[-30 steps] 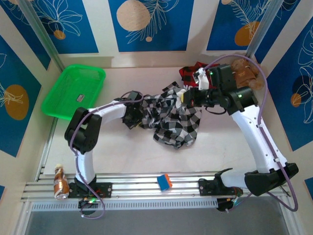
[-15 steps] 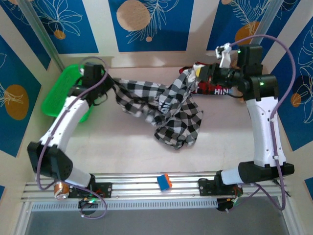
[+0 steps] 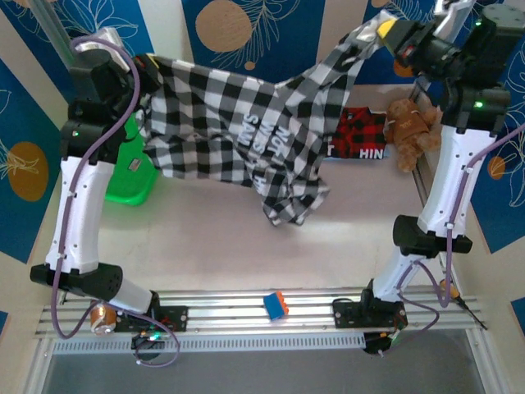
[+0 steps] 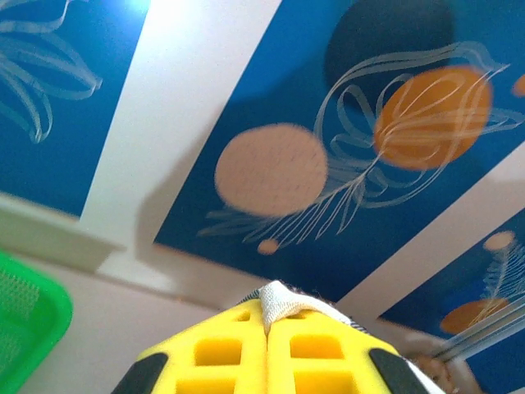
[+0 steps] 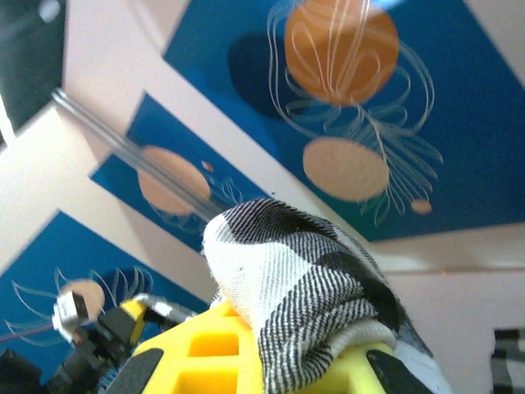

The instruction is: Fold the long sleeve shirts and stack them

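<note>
We see the checked shirt lifted off the tabletop and stretched wide between the two raised arms. The left end effector is pressed together on one upper corner of it. In the left wrist view a small fold of white cloth pokes up from between the two yellow fingers, which meet with no gap. The right end effector pinches the opposite corner high at the far right. In the right wrist view a thick roll of black-and-white cloth bulges out over its yellow fingers.

From above, the checked shirt hangs like a banner across the far half of the workspace, with a dark band of white letters near its middle. Its lower part droops in a bunched point toward the middle of the tabletop; we cannot tell whether that tip touches the surface.

The red plaid shirt lies flat on the tabletop at the far right, its left edge hidden behind the hanging checked shirt and white letters showing along its near edge. A teddy bear sits just beside it on the right. A green basket rests at the far left, partly behind the left arm. A small blue and orange block sits on the rail at the near edge, between the two arm bases.
</note>
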Controlling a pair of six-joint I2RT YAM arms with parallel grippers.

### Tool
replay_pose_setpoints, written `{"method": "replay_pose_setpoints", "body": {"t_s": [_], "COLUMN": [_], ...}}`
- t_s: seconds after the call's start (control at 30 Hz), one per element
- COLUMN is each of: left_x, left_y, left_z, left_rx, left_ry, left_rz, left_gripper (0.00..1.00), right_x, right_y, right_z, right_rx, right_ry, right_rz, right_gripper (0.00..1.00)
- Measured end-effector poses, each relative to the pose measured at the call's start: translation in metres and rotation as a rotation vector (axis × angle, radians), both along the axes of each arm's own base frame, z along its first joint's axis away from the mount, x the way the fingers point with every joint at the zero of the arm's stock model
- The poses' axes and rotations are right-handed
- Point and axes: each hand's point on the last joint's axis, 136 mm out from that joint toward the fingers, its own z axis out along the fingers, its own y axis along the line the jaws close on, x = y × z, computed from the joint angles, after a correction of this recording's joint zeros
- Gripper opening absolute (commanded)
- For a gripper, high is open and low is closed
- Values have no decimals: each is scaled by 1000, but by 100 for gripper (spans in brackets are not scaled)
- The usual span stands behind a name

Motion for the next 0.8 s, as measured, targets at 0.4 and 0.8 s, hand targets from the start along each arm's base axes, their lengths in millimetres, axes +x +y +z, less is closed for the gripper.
{"method": "replay_pose_setpoints", "body": {"t_s": [0.4, 0.8], "left_x": [-35, -164], "left_y": [-3, 2], "left_z": [3, -265], "left_rx": [48, -119], "left_ry": [-89, 453], "left_rz": [-73, -95], "left_gripper": [0, 0], "right_x": [-14, -151], "right_y": [-50, -47], "right_z": [-27, -342], "right_rx": [58, -5], "right_ry": [121, 935], "right_rz": [-123, -387], "right_gripper": [0, 0]}}
